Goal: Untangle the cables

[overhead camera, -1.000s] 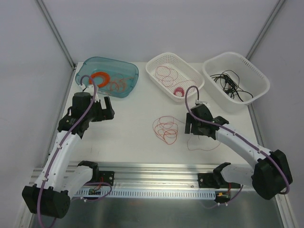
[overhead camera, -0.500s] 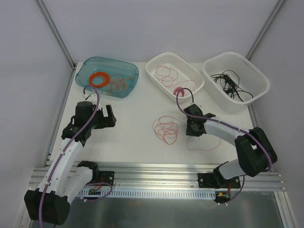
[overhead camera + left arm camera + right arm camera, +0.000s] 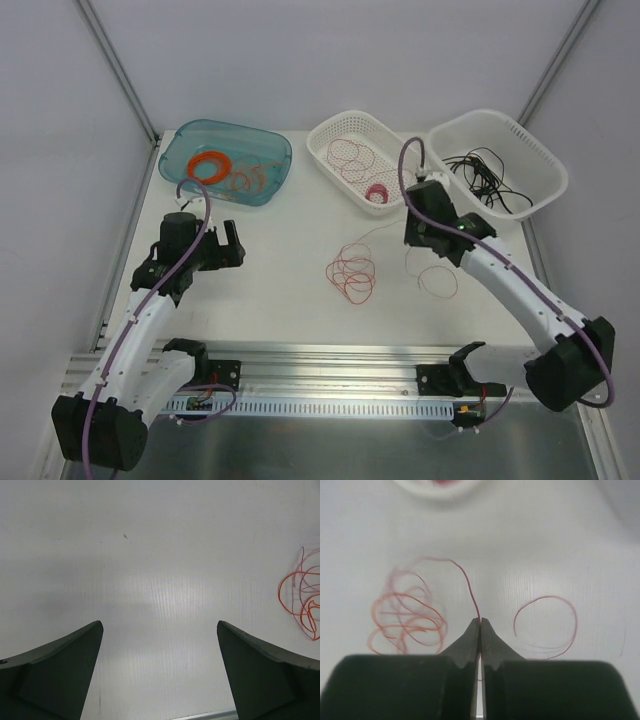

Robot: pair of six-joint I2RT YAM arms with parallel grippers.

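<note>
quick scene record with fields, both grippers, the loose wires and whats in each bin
left gripper: open, over the table, holding nothing
right gripper: shut on a red wire that leads toward the tangle
tangle: red and orange loops on the table between the arms
teal tub: orange ring and orange wires
middle basket: red wires and pink spool
right basket: black cables
</note>
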